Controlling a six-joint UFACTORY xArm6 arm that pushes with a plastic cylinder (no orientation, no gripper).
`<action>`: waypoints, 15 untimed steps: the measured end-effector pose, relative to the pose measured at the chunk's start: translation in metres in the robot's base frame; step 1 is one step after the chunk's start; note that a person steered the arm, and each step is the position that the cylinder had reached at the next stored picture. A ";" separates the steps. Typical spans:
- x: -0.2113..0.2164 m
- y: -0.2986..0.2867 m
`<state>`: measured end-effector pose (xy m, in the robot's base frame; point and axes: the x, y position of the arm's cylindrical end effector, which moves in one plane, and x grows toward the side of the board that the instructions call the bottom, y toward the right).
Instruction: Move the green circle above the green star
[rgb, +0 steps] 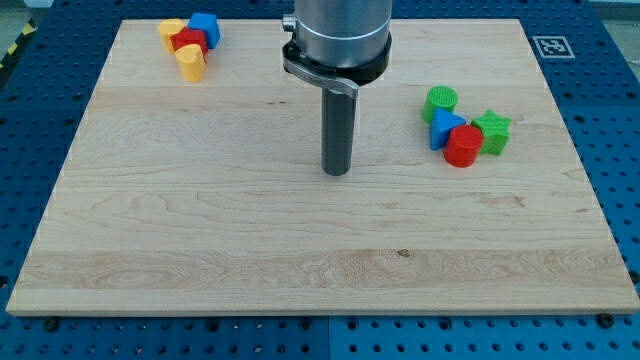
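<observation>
The green circle (440, 102) stands at the view's right, at the upper left of a tight cluster. The green star (492, 131) is at the right of that cluster, lower than the circle. Between them are a blue triangle (446, 128) and a red round block (463, 146). My tip (336, 171) rests on the board near the middle, well to the left of the cluster and touching no block.
A second cluster sits at the view's top left: a yellow block (171, 30), a red block (187, 41), a blue block (205, 28) and a yellow block (190, 63). The wooden board (300, 260) lies on a blue perforated table.
</observation>
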<state>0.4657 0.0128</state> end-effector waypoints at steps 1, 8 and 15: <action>0.000 0.000; -0.134 0.005; -0.094 0.146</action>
<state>0.3718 0.1584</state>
